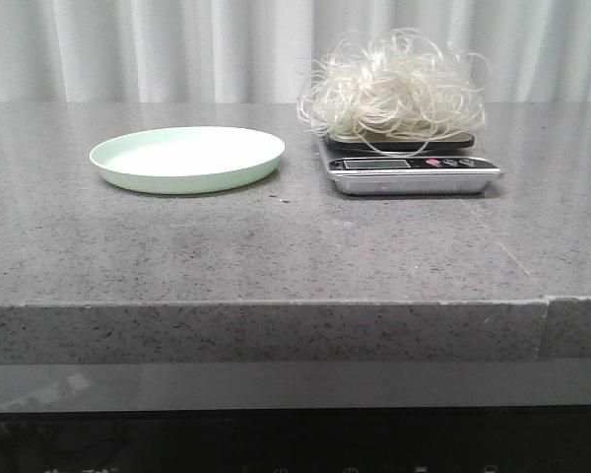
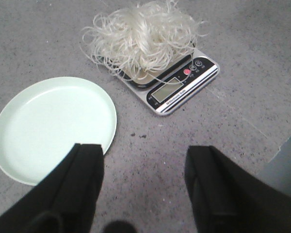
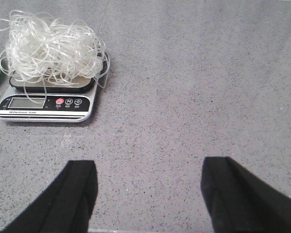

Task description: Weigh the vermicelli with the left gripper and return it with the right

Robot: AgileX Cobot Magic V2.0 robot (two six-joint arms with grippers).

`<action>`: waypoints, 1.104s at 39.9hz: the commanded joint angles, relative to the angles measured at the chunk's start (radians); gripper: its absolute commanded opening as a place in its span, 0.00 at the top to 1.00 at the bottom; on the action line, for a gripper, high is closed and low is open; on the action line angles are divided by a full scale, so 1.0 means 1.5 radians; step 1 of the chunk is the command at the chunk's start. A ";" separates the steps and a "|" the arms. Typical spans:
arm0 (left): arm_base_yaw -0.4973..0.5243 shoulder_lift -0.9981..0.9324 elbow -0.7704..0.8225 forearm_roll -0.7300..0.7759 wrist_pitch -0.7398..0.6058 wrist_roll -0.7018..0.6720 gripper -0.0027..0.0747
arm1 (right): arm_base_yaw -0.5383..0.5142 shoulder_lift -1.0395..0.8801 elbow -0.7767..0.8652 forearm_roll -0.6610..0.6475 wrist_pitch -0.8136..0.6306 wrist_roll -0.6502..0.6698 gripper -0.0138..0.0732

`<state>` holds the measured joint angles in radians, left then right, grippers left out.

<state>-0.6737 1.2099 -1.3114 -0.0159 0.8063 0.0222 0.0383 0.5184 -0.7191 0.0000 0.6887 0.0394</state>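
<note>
Looks like a staged test bench made up as a kitchen counter, not a lived-in home. Thick grey speckled stone-look countertop (image 1: 276, 246) with a seam near its right end, backed by plain pale pleated curtains (image 1: 177, 49) in place of a wall. Only kitchen props laid out: a small silver-and-black digital kitchen scale (image 1: 414, 169) with a big tangle of clear noodle-like strands on top and a pale green round plate (image 1: 187, 158). Dark glossy panel (image 1: 276, 439) below the counter edge.
</note>
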 commanded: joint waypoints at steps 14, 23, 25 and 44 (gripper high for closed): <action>-0.004 -0.291 0.232 0.011 -0.060 -0.048 0.37 | -0.005 0.009 -0.021 0.000 -0.041 -0.006 0.19; -0.004 -0.403 0.313 0.063 -0.056 -0.094 0.37 | -0.005 0.009 -0.021 0.000 -0.046 -0.006 0.19; -0.004 -0.419 0.323 0.074 -0.056 -0.094 0.37 | -0.005 0.009 -0.021 0.000 -0.046 -0.006 0.19; -0.004 -0.436 0.331 0.074 -0.055 -0.094 0.37 | 0.069 0.081 -0.050 0.053 -0.040 -0.062 0.19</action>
<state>-0.6737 0.5532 -0.7904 0.0922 0.7940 -0.1048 0.1057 0.5832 -0.7392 0.0669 0.6887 -0.0226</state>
